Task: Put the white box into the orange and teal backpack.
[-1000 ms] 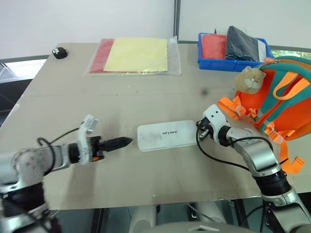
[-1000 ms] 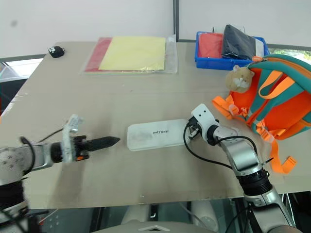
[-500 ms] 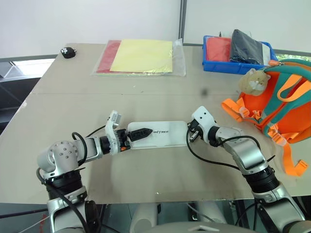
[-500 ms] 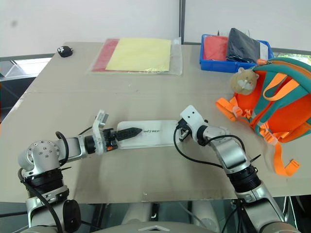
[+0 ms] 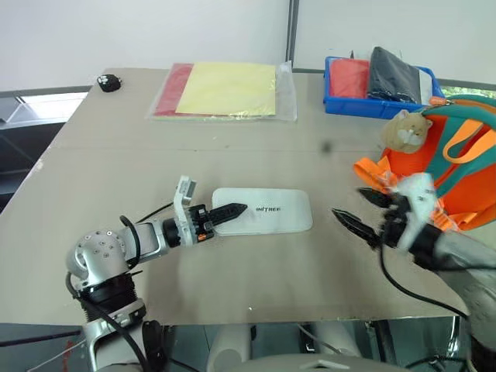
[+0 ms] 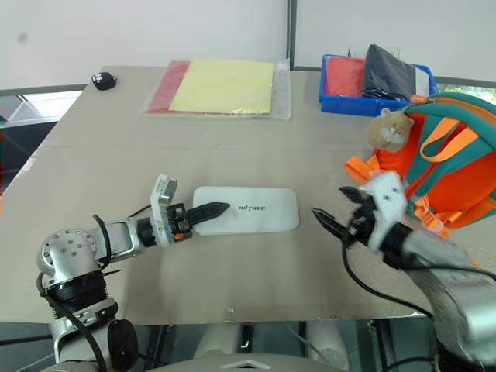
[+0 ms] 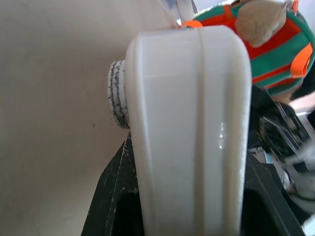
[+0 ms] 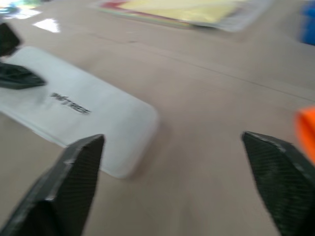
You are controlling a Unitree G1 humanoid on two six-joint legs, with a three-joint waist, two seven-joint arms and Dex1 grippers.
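The white box (image 5: 267,211) lies flat on the table with dark lettering on top. My left gripper (image 5: 236,209) is shut on its left end; in the left wrist view the box's end (image 7: 187,123) sits between the black fingers (image 7: 113,196). My right gripper (image 5: 359,210) hangs open to the right of the box, a gap away from it, its fingertips spread wide (image 8: 172,137) with nothing between them. The orange and teal backpack (image 5: 457,167) stands at the table's right edge, just behind the right gripper, with a beige plush charm (image 5: 407,128) on it.
A clear sleeve of yellow and red paper (image 5: 225,91) lies at the back centre. A blue bin (image 5: 341,101) with red and dark items stands at the back right. A small black object (image 5: 108,82) sits at the back left corner.
My right gripper has let go of the box's right end, pulled back toward the backpack and opened wide. My left gripper has closed on the left end, and the box has slid slightly right.
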